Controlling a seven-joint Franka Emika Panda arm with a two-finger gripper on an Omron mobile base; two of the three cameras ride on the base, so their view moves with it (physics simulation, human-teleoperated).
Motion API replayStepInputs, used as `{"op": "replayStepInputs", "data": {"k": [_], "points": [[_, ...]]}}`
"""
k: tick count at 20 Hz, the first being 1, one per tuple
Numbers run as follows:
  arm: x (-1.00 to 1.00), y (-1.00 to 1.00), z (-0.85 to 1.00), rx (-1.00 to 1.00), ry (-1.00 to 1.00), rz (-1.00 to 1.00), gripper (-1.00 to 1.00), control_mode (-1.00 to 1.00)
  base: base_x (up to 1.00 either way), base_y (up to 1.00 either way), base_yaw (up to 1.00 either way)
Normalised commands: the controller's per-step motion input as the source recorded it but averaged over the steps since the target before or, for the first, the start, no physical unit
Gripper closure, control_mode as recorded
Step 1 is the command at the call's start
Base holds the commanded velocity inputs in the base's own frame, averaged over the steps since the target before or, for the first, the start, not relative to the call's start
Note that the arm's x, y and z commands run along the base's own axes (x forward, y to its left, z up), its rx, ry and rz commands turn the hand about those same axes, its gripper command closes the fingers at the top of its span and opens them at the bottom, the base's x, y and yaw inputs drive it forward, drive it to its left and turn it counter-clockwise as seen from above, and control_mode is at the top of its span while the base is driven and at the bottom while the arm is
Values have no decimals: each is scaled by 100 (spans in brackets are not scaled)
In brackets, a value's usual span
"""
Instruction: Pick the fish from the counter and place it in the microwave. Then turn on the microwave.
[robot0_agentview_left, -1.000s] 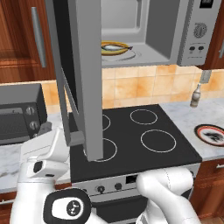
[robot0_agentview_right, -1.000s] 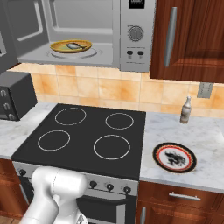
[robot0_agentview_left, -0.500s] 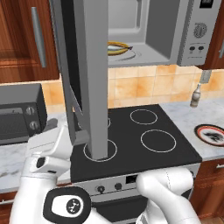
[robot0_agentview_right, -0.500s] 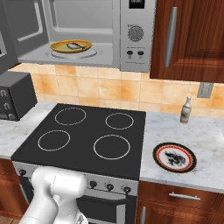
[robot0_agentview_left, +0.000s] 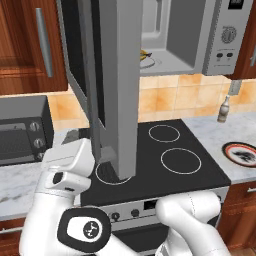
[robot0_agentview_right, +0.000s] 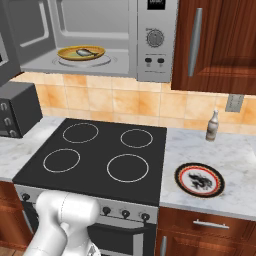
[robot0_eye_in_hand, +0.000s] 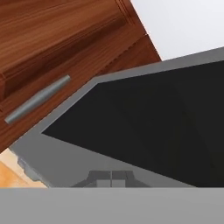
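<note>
Gripper (robot0_eye_in_hand: 111, 178) closed and empty, pressed up against the microwave door (robot0_agentview_left: 120, 85). The fish (robot0_agentview_right: 86, 51) lies on a yellow dish (robot0_agentview_right: 70, 53) inside the microwave (robot0_agentview_right: 156, 40). Placing looks done; shutting the door and switching on remain.

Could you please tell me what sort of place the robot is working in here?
A rendered home kitchen, it seems: a black four-ring stovetop, an open microwave above it, and a marble-look counter over wooden cabinets.
</note>
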Motion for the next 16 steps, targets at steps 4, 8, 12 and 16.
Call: {"op": "replayStepInputs", "data": {"k": [4, 8, 12, 16], "points": [[0, -44, 32, 5, 0, -1, 100, -100, 0, 0, 0], [0, -47, 31, 8, 1, 0, 100, -100, 0, 0, 0], [0, -54, 34, 12, 6, 0, 100, -100, 0, 0, 0], [0, -58, 32, 13, 7, 0, 100, -100, 0, 0, 0]]}}
